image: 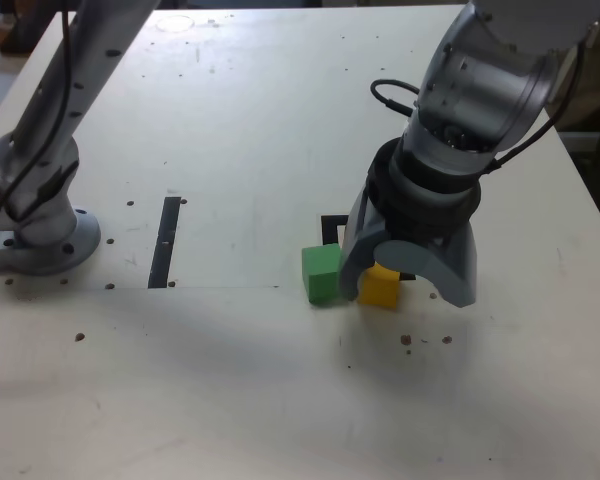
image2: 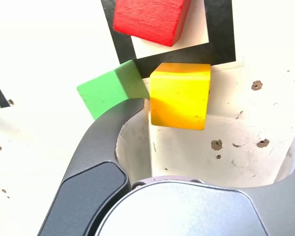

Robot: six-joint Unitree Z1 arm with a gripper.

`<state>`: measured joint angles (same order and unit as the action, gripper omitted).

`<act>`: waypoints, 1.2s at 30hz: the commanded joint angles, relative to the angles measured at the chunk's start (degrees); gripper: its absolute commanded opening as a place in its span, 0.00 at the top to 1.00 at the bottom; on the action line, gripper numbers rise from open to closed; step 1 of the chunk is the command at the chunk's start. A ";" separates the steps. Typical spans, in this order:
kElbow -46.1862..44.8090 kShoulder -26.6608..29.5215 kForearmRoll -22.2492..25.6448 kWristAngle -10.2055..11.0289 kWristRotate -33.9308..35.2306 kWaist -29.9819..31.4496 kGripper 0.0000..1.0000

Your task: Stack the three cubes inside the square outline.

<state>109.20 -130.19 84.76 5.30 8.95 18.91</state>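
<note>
1 arm, jaws (image: 405, 283) pointing down at the bench (image: 280, 120), spread wide open, gripping nothing. Yellow cube (image2: 179, 96) sits between the 2 jaws in the exterior view, on the bench surface, just outside the square outline (image2: 221, 44), against its black border in the wrist view. The jaw on the exterior view's left stands between the yellow cube and the green cube (image: 321, 273); whether it touches either I cannot tell. Green cube rests on the bench just beside the yellow one, on the exterior view's left of it, turned at an angle, also outside the outline; in the wrist view 1 corner of it reaches the outline's black border. Red cube (image2: 150, 19) lies inside the square outline on the white interior, rotated relative to the frame, cut off by the edge of the wrist view; in the exterior view it is hidden behind the arm. Only 2 parts of the outline show in the exterior view, 1 above the green cube and 1 just right of the yellow cube. No cube is on top of another. All 3 cubes cluster right of the bench's middle, toward its near edge in the exterior view. Straight black strip (image: 165, 241) lies well apart, toward the bench's left edge, near the arm's round base (image: 45, 240). Small dark holes dot the bench.
</note>
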 commanded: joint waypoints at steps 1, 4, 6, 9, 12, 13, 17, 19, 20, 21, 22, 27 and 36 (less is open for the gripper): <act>-0.50 -0.42 -0.78 -0.36 -0.49 -0.35 0.01; -1.13 -0.50 -1.62 -0.70 -0.93 -0.69 0.02; -1.57 -0.51 -2.12 -0.86 -1.16 -0.94 0.02; -2.09 -0.56 -2.81 -1.00 -1.55 -1.32 0.02; -2.17 -0.66 -3.24 -1.04 -1.91 -1.52 0.03; -2.16 -0.70 -3.38 -1.09 -2.03 -1.56 0.03; -2.15 -0.68 -3.72 -1.26 -2.39 -1.65 0.03; -2.31 -0.30 -3.59 -1.21 -2.45 -1.68 0.03; -2.47 0.05 -3.47 -1.11 -2.43 -1.68 0.03; -2.68 0.48 -3.34 -0.99 -2.42 -1.68 0.03; -2.93 0.98 -3.20 -0.84 -2.39 -1.68 0.03; -3.98 2.83 -3.10 -0.33 -2.32 -1.68 0.03; -3.82 2.71 -3.63 -0.56 -2.54 -1.68 0.03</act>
<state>105.29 -127.64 81.12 4.85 6.51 17.31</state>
